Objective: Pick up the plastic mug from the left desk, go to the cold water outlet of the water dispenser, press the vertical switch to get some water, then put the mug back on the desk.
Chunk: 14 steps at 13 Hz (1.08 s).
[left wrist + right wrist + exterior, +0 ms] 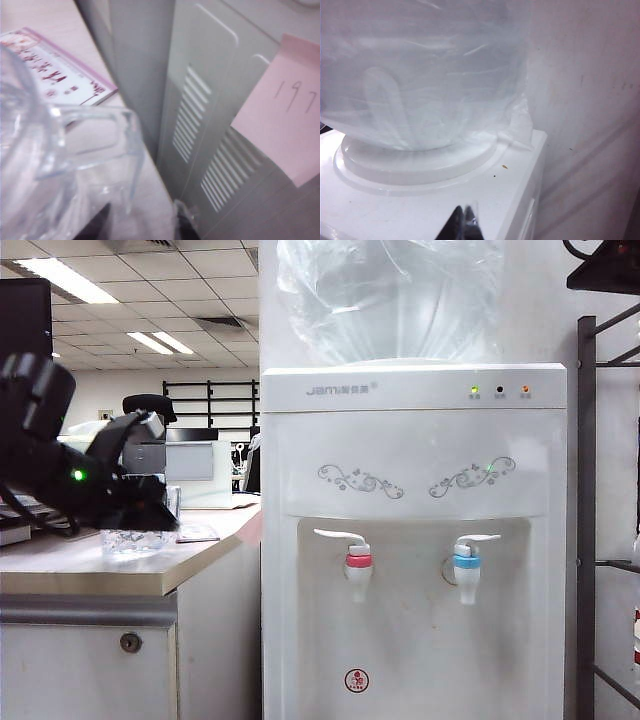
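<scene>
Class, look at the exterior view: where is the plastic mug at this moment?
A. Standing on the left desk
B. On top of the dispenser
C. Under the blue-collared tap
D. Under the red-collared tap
A: the plastic mug stands on the left desk beside the left tool, while nothing sits under the cold water outlet of the water dispenser.

- Ceiling panels [62, 278] light the room brightly and evenly.
- The left arm [70, 475] shows dark.
- The plastic mug [60, 165] is blurred.
- The big bottle [420, 70] is glary and soft.
</scene>
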Motion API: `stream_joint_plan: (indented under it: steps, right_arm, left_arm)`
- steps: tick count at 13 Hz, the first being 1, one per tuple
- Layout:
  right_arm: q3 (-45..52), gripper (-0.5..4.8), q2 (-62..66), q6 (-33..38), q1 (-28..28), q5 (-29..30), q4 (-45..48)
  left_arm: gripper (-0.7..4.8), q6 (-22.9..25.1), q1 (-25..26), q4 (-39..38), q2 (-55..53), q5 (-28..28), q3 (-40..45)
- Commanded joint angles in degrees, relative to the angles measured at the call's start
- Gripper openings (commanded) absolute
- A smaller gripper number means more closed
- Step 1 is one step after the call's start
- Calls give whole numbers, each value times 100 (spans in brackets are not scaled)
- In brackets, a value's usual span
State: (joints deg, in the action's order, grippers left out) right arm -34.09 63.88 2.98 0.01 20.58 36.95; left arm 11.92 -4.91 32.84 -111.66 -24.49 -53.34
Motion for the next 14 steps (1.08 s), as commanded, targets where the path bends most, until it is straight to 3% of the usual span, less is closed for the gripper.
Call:
stream_joint_plan:
  steps: [1,3,5,6,7,8,9,10,13,14]
  right_arm:
    - [-46,-6,-20,2,2,-9,83]
    - [-46,-6,-20,2,2,-9,83]
    - [-46,-6,-22,2,2,-9,85]
    - [-46,-6,-24,2,2,-9,87]
    - [-46,-6,-26,2,2,-9,105]
    - [-46,-6,-35,693,2,-7,87]
    - [-44,-6,-55,750,2,-7,87]
    - [-42,-6,-348,745,31,-9,-2]
    - [-39,-6,-748,702,31,-11,-511]
    - [96,-6,-1458,111,37,-11,-1543]
  left_arm:
    - [152,7,-4,-568,334,52,-2]
    - [111,9,-4,-1029,579,151,-2]
    - [8,28,-2,-1475,826,155,-2]
    - [-6,31,-2,-1626,916,155,-2]
    - [-6,28,-4,-2046,1228,111,-2]
    - [-6,31,-4,-2815,2083,109,-2]
    - [-6,28,-4,-3003,2411,111,-2]
    - [-6,-26,-4,-3526,3534,136,26]
    - [-6,-221,-4,-3620,4597,190,199]
    - [-6,-378,-7,-3606,6151,713,785]
